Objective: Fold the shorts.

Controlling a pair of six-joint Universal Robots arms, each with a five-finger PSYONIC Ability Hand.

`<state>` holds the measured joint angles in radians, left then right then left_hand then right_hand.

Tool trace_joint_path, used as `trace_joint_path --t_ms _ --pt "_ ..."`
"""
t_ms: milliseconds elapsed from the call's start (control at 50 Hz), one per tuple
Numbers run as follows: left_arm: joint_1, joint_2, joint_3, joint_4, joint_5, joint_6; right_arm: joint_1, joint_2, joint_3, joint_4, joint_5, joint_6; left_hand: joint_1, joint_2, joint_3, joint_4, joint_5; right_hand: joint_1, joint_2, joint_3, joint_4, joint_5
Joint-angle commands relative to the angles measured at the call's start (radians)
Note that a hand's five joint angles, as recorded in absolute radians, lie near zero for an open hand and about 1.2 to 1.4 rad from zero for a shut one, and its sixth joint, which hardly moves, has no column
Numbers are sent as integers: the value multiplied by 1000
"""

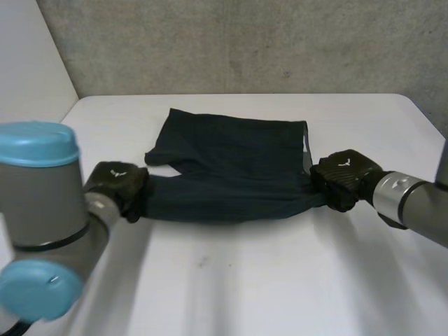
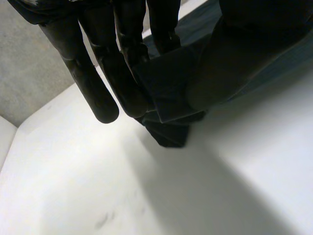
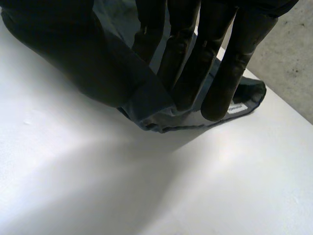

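Here we are mid-table: the dark shorts (image 1: pixel 231 168) lie in the middle of the white table (image 1: pixel 231 280), waistband (image 1: pixel 306 148) out at 3 o'clock, legs toward 9. The left hand (image 1: pixel 115 183) sits at 9 o'clock of the cloth. Its wrist view shows why: fingers (image 2: pixel 100 93) on one side and thumb (image 2: pixel 220 68) on the other, clamped on the near leg's hem (image 2: pixel 168 115).

Over at 3 o'clock, the right hand (image 1: pixel 344 178) does the same job, pinching the near waistband corner between thumb and fingers, with the white label (image 3: pixel 235 108) peeking out just past its fingertips.

So 2 hands grip the 2 ends of 1 edge, the 6 o'clock edge, which runs straight between them. My read is that this grip is there so the whole edge travels as 1 line and doesn't sag. The far leg at 11 o'clock lies flat and free, the likely landing spot. The fold looks barely begun, and a slipping hem is the risk.
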<state>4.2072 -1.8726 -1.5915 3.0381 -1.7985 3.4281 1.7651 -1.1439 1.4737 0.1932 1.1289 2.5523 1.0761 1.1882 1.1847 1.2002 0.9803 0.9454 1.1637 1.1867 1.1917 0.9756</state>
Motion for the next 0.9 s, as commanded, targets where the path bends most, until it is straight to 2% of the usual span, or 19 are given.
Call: trace_joint_path --t_ms 20,120,180,220,300,340,400,480,520,600,740,840,900 --pt "-9 220 -148 -229 11 40 -3 -149 28 225 61 -85 320 208 212 196 241 451 233 210 205 246" --pt "-50 364 -226 -366 56 65 -6 -240 91 380 81 -225 320 208 212 196 241 451 233 210 205 246" --pt "-81 463 -265 -465 117 63 -9 -316 152 511 83 -323 320 208 212 196 241 451 233 210 205 246" --pt "-98 518 -274 -534 158 59 -10 -379 204 604 66 -394 320 208 212 196 241 451 233 210 205 246" --pt "-95 591 -266 -604 209 63 -29 -454 238 681 39 -452 320 208 212 196 241 451 233 210 205 246" --pt "-89 599 -252 -595 212 63 -45 -461 238 678 12 -457 320 208 212 196 241 451 233 210 205 246" --pt "-58 569 -213 -510 211 69 -72 -462 228 655 -21 -448 320 208 212 196 241 451 233 210 205 246" --pt "-15 442 -154 -339 205 74 -92 -364 176 562 -52 -387 320 208 212 196 241 451 233 210 205 246" --pt "3 341 -98 -245 199 89 -84 -253 113 484 -41 -319 320 208 212 196 241 451 233 210 205 246" --pt "19 157 31 -130 170 118 -73 -131 -10 421 6 -223 320 208 212 196 241 451 233 210 205 246" --pt "11 -149 324 -70 59 163 11 50 -203 296 118 -139 320 208 212 196 241 451 233 210 205 246" --pt "13 -414 612 -67 -31 195 66 157 -294 102 207 -98 320 208 212 196 241 451 233 210 205 246" --pt "11 -506 720 -61 -44 203 82 216 -315 -15 254 -98 320 208 212 196 241 451 233 210 205 246"
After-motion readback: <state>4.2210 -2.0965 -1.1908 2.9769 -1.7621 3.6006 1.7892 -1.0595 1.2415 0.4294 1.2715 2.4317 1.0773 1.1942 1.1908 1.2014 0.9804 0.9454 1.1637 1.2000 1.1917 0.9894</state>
